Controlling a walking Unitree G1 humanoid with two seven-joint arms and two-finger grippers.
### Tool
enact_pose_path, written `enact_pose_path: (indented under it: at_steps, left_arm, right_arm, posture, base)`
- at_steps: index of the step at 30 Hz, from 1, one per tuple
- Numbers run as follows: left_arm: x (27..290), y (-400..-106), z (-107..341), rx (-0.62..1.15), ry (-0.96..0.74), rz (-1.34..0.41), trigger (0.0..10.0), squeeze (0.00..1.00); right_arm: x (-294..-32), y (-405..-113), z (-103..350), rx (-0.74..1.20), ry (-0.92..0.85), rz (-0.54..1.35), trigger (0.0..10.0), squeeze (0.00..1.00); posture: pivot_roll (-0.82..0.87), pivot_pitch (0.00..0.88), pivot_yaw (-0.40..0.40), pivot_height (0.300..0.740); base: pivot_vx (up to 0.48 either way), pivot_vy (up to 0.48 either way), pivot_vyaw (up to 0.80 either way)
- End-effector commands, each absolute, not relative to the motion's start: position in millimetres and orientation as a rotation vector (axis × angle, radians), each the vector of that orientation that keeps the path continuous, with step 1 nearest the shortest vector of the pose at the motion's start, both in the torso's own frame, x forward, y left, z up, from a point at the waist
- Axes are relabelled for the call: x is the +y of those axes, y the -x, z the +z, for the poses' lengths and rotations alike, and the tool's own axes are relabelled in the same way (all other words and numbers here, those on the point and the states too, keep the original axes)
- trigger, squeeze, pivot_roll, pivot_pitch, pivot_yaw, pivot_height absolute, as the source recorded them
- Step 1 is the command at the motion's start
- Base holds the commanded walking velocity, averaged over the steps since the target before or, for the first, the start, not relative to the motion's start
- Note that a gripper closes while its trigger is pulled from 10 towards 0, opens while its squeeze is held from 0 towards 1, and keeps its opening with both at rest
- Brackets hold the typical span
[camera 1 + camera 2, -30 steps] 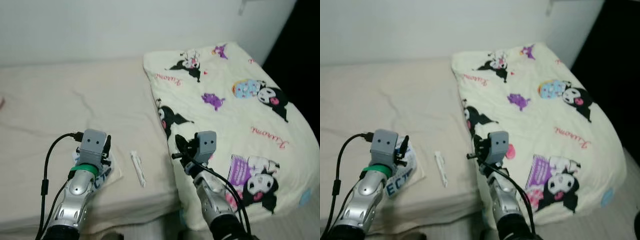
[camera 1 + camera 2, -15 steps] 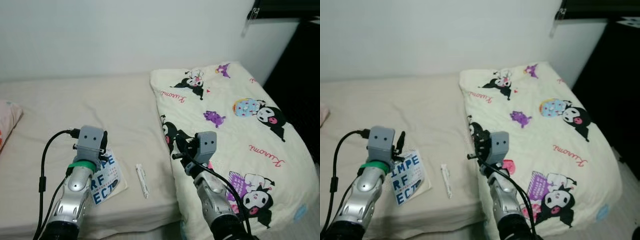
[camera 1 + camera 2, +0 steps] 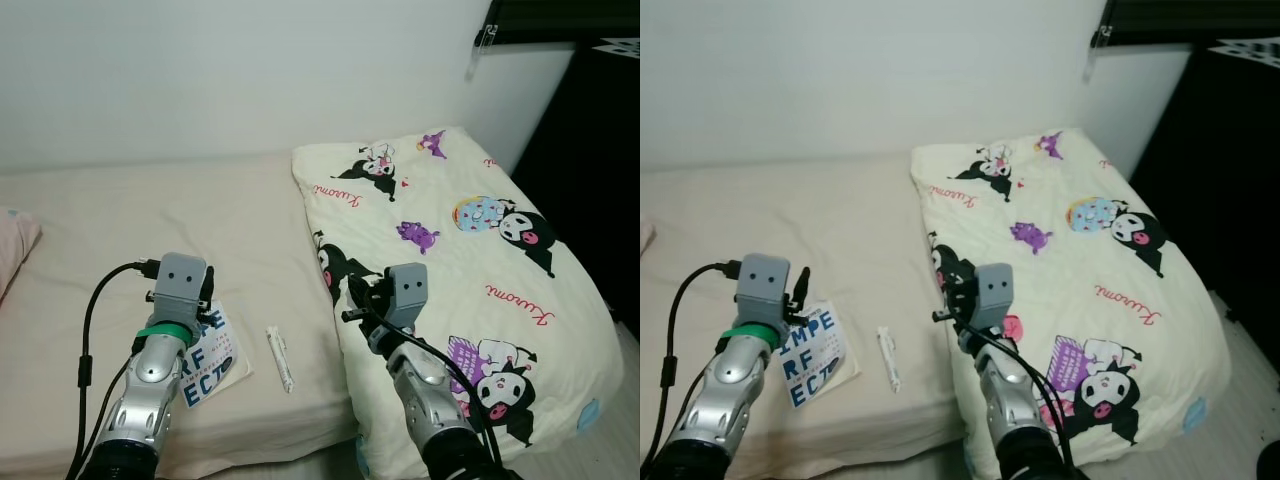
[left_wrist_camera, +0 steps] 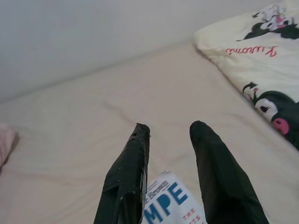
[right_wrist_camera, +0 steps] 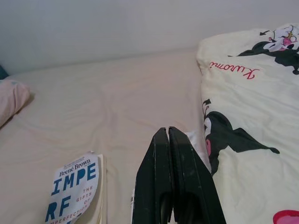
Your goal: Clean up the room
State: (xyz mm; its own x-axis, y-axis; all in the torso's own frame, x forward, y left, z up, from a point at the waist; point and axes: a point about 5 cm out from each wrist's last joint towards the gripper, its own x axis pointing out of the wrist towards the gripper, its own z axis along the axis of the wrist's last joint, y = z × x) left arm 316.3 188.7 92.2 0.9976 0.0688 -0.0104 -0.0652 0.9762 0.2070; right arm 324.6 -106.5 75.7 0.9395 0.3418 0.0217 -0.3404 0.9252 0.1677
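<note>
A white book with large blue letters (image 3: 210, 352) lies flat near the front edge of the beige bed (image 3: 150, 215). My left gripper (image 3: 207, 287) hovers just over the book's far corner, open and holding nothing; the same book (image 4: 168, 203) sits below its fingers. A small white tube-like item (image 3: 279, 357) lies to the right of the book. My right gripper (image 3: 352, 298) is shut and empty, held above the left edge of a cream comforter with cartoon prints (image 3: 450, 240). Its closed fingertips (image 5: 164, 135) point across the bed.
A pink pillow (image 3: 12, 250) lies at the bed's far left. A white wall runs behind the bed. Dark furniture or an opening (image 3: 600, 140) stands at the right. The comforter hangs over the bed's front right corner.
The camera has tilted up and shifted, showing more wall and the pink pillow. The book, mostly hidden under my left wrist a second ago, now shows beside it. Both grippers keep their states.
</note>
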Motion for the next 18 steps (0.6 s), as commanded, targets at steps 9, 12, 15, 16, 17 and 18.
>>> enact_pose_path:
  at_steps: [9, 12, 15, 16, 17, 18]
  left_arm:
    - [196.5, -309.6, 82.9, 0.065, -0.22, 0.057, 10.0, 0.0]
    - [194.1, -303.3, 77.1, 0.079, -0.237, 0.044, 10.0, 0.0]
    - [191.9, -298.7, 74.3, 0.082, -0.248, 0.03, 10.0, 0.0]
    - [190.1, -295.6, 72.3, 0.081, -0.241, 0.02, 10.0, 0.0]
    - [188.5, -293.0, 70.9, 0.078, -0.233, 0.011, 10.0, 0.0]
    - [188.5, -293.0, 70.9, 0.078, -0.233, 0.011, 10.0, 0.0]
  right_arm:
    - [-102.6, -324.4, 72.2, 0.028, -0.194, 0.322, 10.0, 0.0]
    - [-98.8, -319.3, 67.8, 0.031, -0.185, 0.358, 10.0, 0.0]
    - [-96.4, -315.9, 66.0, 0.031, -0.205, 0.391, 10.0, 0.0]
    - [-92.2, -312.5, 65.7, 0.03, -0.251, 0.448, 10.0, 0.0]
    - [-88.6, -309.5, 67.7, 0.013, -0.315, 0.504, 10.0, 0.0]
    - [-88.6, -309.5, 67.7, 0.013, -0.315, 0.504, 10.0, 0.0]
  posture:
    - [0.08, 0.0, 0.083, 0.74]
    - [0.09, 0.0, 0.076, 0.74]
    - [0.09, 0.0, 0.07, 0.74]
    - [0.08, 0.0, 0.067, 0.74]
    - [0.08, 0.0, 0.065, 0.74]
    - [0.08, 0.0, 0.065, 0.74]
  base:
    - [0.0, 0.0, 0.0]
    - [0.0, 0.0, 0.0]
    - [0.0, 0.0, 0.0]
    - [0.0, 0.0, 0.0]
    - [0.0, 0.0, 0.0]
    - [0.0, 0.0, 0.0]
